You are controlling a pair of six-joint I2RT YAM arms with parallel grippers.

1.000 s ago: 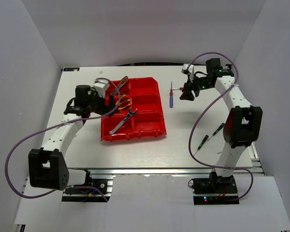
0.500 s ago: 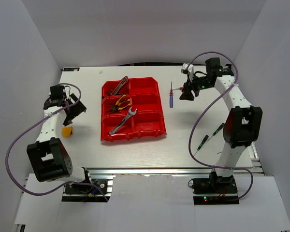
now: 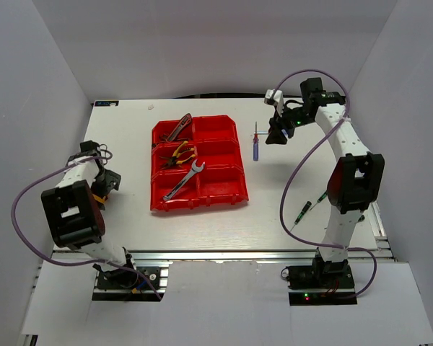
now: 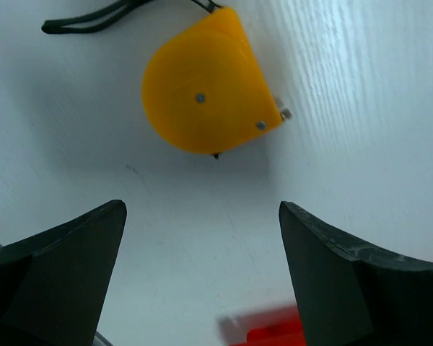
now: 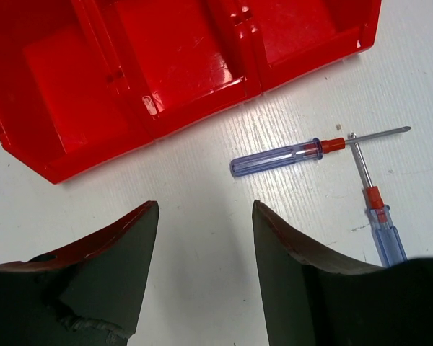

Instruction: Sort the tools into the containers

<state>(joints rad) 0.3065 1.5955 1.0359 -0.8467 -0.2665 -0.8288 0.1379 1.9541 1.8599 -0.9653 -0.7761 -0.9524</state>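
The left jaws are held wide apart, with nothing between them. The orange piece (image 4: 209, 83) lies flat on the table (image 4: 361, 108), just ahead of the jaws and a little left of their middle. The right jaws are held partly apart and are empty too. The blue screwdriver (image 5: 274, 160) lies just ahead of them, a bit to the right. It is crossed at its tip by a second screwdriver (image 5: 384, 232), further right. The red bins (image 5: 130, 72) lie farther ahead.

The orange piece is D-shaped and smooth. It could be pushed away or squeezed out if the jaws are closed off-centre. With the crossed screwdrivers, one could be knocked aside when the other is picked.

A second ago the left arm was over the bins. It has since been brought back over the orange piece. The right arm has hardly been moved.
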